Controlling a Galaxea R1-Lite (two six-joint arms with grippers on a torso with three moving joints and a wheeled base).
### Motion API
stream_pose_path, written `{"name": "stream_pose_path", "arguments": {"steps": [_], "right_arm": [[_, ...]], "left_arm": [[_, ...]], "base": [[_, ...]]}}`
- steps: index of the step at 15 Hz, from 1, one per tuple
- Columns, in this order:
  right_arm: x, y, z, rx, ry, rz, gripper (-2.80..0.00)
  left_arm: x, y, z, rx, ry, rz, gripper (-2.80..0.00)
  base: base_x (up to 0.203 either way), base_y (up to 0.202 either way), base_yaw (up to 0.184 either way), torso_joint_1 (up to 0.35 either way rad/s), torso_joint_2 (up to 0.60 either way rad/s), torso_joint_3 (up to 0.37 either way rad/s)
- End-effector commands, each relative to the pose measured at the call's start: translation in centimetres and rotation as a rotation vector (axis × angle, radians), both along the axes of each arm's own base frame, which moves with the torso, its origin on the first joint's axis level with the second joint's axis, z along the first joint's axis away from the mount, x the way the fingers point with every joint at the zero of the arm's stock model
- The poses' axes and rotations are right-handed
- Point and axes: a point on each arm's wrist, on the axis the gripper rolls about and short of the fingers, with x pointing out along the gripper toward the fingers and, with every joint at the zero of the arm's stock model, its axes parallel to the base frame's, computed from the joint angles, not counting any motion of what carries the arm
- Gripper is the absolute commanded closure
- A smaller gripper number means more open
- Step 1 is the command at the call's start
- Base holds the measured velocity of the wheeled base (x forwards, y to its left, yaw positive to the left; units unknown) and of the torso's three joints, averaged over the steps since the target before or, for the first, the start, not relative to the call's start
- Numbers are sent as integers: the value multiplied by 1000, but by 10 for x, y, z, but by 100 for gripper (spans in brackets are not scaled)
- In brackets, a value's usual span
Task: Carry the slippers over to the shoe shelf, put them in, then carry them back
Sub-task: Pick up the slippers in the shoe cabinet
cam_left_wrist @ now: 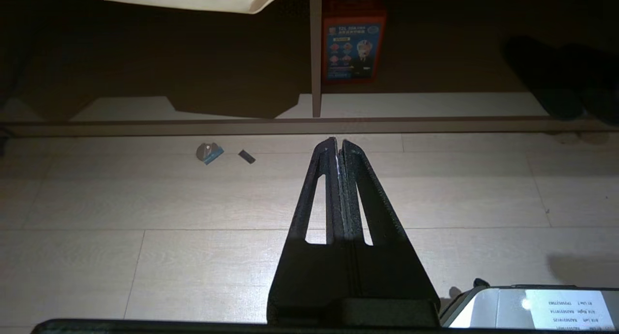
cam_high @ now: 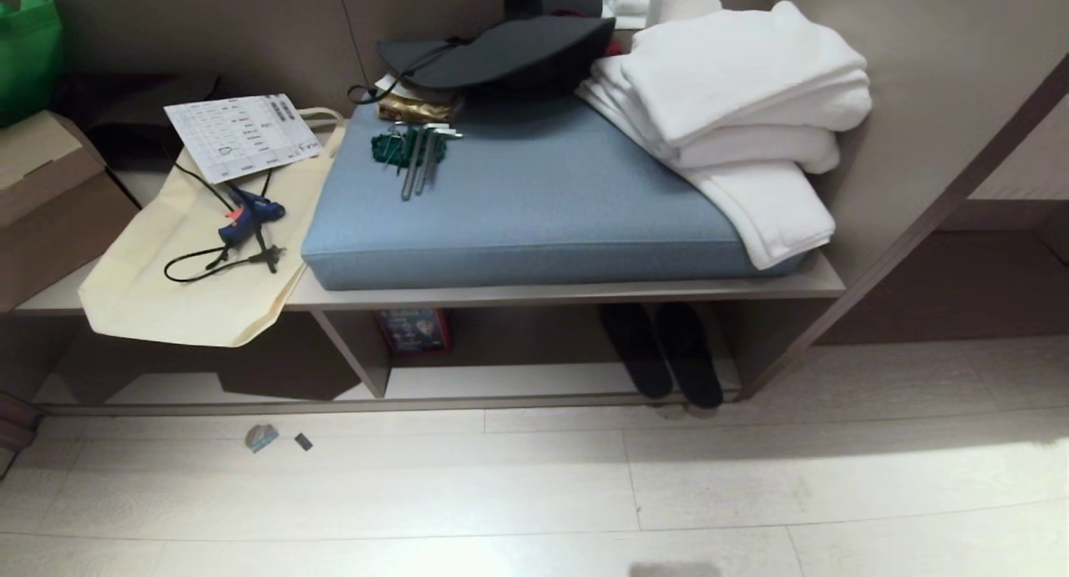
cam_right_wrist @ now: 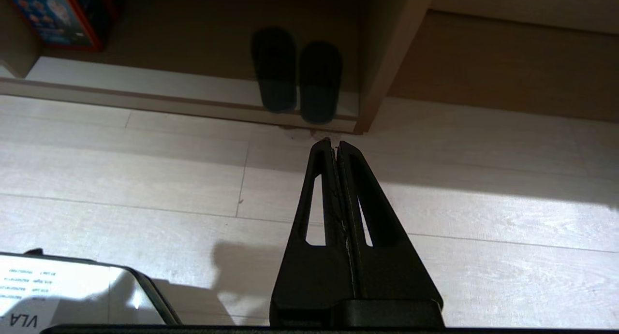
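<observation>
Right wrist view showed the right pincer (cam_right_wrist: 337,145) clenched, empty, above the floor (cam_right_wrist: 145,179); the slippers (cam_right_wrist: 297,78), seemingly near-black, sat paired in the shoe shelf (cam_right_wrist: 193,90) at upper centre.

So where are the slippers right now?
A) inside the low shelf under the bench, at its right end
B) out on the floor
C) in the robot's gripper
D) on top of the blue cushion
A: the slippers sit side by side on the pale bottom board of the shoe shelf, at its right end, under the blue cushion.
</observation>
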Motion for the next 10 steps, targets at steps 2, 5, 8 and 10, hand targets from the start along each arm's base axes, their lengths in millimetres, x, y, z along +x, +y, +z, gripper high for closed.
{"name": "stream_pose_path", "arguments": {"steps": [2, 5, 8, 10], "right_arm": [[0, 0, 0, -1, 0, 1, 0], [0, 0, 0, -2, 0, 2, 0], [0, 0, 0, -2, 2, 2, 0], [0, 0, 0, -2, 0, 2, 0]], "left_arm": [[0, 0, 0, 0, 0, 0, 0], [0, 0, 0, 1, 0, 0, 0], [0, 0, 0, 1, 0, -1, 0], [0, 0, 0, 1, 0, -1, 0]], "base": [[0, 0, 0, 5, 1, 207], [0, 0, 0, 7, 0, 201], [0, 0, 0, 4, 1, 199], [0, 0, 0, 0, 1, 207]]}}
